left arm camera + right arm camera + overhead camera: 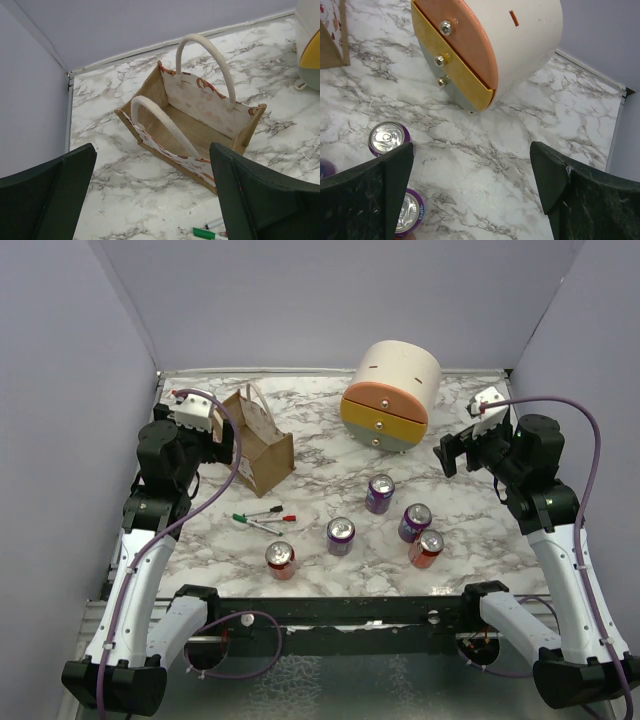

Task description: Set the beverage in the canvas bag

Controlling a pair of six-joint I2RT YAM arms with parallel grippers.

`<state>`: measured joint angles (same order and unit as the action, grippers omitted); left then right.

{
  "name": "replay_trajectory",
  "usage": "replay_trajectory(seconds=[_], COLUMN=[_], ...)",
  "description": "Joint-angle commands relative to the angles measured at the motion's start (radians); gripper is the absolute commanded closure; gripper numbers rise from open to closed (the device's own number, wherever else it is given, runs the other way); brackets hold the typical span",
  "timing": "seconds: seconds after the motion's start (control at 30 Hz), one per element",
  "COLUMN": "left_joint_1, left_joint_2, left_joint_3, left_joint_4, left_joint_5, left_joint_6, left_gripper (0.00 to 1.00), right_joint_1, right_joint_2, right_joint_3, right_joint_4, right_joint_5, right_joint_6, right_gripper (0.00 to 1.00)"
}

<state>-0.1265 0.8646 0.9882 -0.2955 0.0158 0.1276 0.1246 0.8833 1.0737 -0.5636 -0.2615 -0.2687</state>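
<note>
Below and leftward of the wide-spread, empty right gripper [470,172], a purple can [388,138] is yet to be grasped, so a descent onto it is judged needed, while the canvas bag [210,107] is faced by the equally spread left gripper [152,172].

Lab test booth: plain walls [60,390] enclose marble table [470,502]

The canvas bag [258,440] is standing at the upper left of the table [320,430], the drawer unit [392,395] sitting to its right. Markers [265,517] are lying just below the bag. One can [280,560] is standing lower left of centre, another can [341,536] near its right, and three more cans [415,523] are clustering below the drawer unit.
</note>
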Motion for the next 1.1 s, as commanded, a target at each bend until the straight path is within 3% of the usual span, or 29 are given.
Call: replay_trajectory(seconds=[0.0,0.37,0.77,1.07], left_joint_1=[0.004,0.006,0.001,-0.124], left_joint_2=[-0.015,-0.015,0.068,0.231], left_joint_3=[-0.002,0.005,0.056,0.169], left_joint_4=[0.038,0.033,-0.013,-0.179], left_joint_5=[0.038,0.067,0.327,0.309], left_joint_6=[-0.013,-0.018,0.081,0.249], left_gripper=[0.01,0.01,0.01,0.02], right_joint_1=[0.008,0.011,0.012,0.012], right_joint_2=[-0.007,0.018,0.100,0.098], right_joint_3=[0.009,0.025,0.111,0.042], right_joint_4=[0.033,0.001,-0.169,-0.163], right_joint_5=[-0.056,-0.153,-0.341,-0.356], right_joint_6=[-0.025,-0.078,-0.187,-0.203], right_gripper=[0.00,0.00,0.00,0.00])
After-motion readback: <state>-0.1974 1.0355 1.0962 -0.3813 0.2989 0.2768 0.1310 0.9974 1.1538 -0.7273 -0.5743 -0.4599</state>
